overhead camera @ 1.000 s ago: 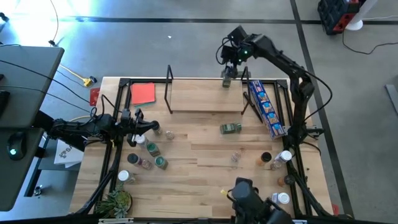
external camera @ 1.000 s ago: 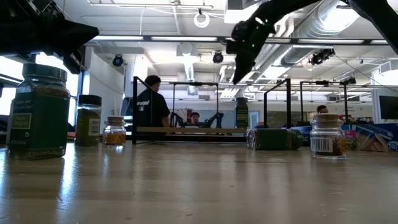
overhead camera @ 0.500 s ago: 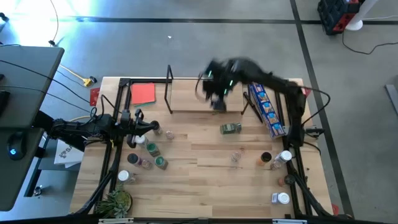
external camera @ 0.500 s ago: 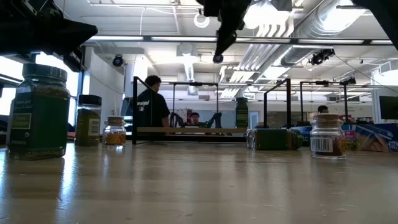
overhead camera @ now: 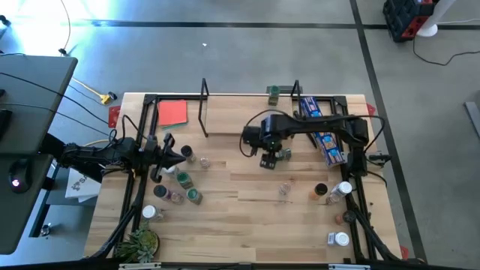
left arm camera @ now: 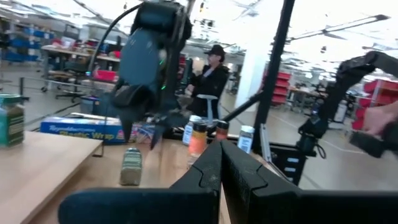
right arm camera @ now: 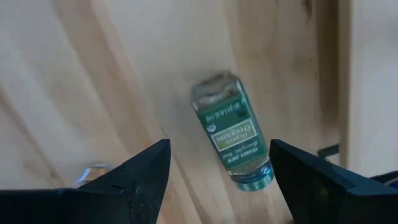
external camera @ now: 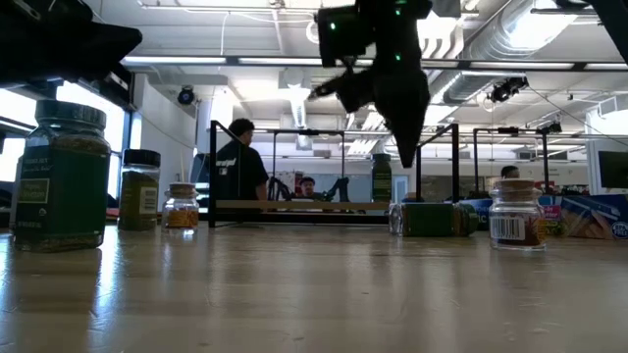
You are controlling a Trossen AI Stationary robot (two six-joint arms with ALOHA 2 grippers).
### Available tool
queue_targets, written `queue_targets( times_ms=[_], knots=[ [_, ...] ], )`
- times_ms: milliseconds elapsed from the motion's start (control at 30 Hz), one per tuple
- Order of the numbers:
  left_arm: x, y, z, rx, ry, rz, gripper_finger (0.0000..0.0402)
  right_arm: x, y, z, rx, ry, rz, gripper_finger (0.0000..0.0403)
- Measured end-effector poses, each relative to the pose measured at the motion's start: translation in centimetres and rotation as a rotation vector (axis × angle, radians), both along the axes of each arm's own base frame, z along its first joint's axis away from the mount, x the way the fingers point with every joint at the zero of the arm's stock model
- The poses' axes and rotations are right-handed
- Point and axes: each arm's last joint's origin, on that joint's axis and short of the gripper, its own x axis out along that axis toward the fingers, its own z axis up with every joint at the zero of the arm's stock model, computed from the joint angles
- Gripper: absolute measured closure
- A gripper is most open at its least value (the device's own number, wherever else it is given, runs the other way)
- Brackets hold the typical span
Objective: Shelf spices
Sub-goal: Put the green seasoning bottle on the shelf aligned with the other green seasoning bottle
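Your right gripper (right arm camera: 214,168) hangs with its fingers spread over a jar (right arm camera: 232,134) lying on its side on the table (overhead camera: 247,210) — beside the shelf (overhead camera: 225,120). Your left gripper (overhead camera: 169,152) waits closed at the table's left — one jar (overhead camera: 274,92) stands on the shelf.

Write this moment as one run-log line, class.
right gripper: open, above lying oregano jar | left gripper: shut, waiting at left edge | shelf: one jar placed

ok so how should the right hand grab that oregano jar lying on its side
Grip the oregano jar across its flat-sided, labelled middle, coming straight down from above. It lies flat on the table, so its cap and base face sideways. The right hand hangs open above it, fingers either side.
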Motion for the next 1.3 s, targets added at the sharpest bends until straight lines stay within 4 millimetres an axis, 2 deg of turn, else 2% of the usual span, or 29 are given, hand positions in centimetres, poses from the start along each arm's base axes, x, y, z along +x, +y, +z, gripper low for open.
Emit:
queue_targets(
  times_ms=[200, 333, 433, 500, 633, 733, 833, 1000, 1133, 1300],
  knots=[
    [0.0, -0.1, 0.0, 0.015, -0.001, -0.033, 0.0401, -0.6, 0.4, -3.4, -0.009, 0.002, -0.003, 0.0136],
    [0.0, -0.1, 0.0, 0.016, -0.001, -0.037, 0.0401, -0.8, 0.9, -4.8, -0.008, -0.022, -0.009, 0.0136],
    [0.0, -0.1, 0.0, 0.016, -0.001, -0.037, 0.0401, -0.2, 1.8, -4.7, -0.001, -0.069, -0.005, 0.0136],
    [0.0, -0.1, 0.0, 0.016, -0.002, -0.037, 0.0401, 0.8, 3.2, -4.1, 0.023, -0.138, 0.046, 0.0136],
    [0.0, -0.1, 0.0, 0.015, -0.002, -0.032, 0.0401, 2.1, 6.4, -1.7, 0.021, -0.223, 0.174, 0.0136],
    [0.0, -0.1, 0.0, 0.014, -0.002, -0.030, 0.0401, 2.5, 7.8, -0.1, -0.047, -0.250, 0.179, 0.0136],
    [0.0, -0.1, 0.0, 0.007, -0.003, -0.031, 0.0401, 2.4, 8.0, 0.1, -0.052, -0.251, 0.082, 0.0136],
    [0.0, -0.1, 0.0, -0.014, 0.002, -0.043, 0.0401, 2.0, 7.0, -3.3, 0.035, -0.264, -0.165, 0.0136],
    [0.2, -0.2, -0.1, -0.035, 0.019, -0.021, 0.0401, 2.4, 8.3, -5.3, 0.116, -0.393, -0.323, 0.0136],
    [1.2, -0.5, -0.1, -0.045, 0.089, 0.018, 0.0401, 2.5, 9.3, -5.4, 0.124, -0.437, -0.562, 0.0136]
  ],
)
